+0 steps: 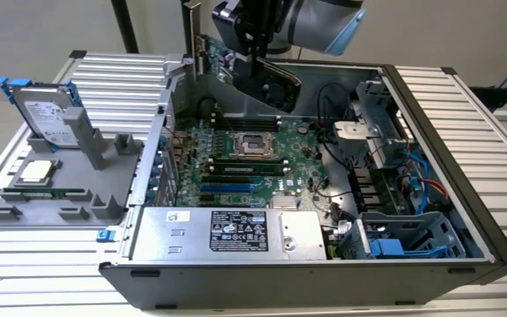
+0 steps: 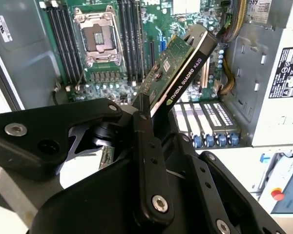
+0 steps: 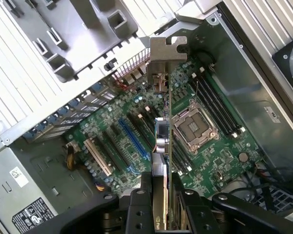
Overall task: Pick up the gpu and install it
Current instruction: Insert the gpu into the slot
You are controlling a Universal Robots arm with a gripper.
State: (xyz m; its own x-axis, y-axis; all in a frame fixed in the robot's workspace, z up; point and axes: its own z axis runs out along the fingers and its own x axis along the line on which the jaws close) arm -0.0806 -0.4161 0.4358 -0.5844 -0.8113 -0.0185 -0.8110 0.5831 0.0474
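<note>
Gripping the gpu (image 3: 162, 140) tight in the gripper (image 3: 162, 191); keep it upright, lower straight, probably into the blue slot (image 3: 134, 139).

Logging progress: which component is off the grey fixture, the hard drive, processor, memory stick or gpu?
The gpu, held by the gripper above the motherboard, jaws shut on it. The hard drive, processor and memory stick sit in the fixture.

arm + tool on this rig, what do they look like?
The arm has rounded silver-grey joint housings with a light blue end cap. The tool is matte black in both wrist views, built of flat bar links on pivots with silver screw heads, and has slim straight fingers.
</note>
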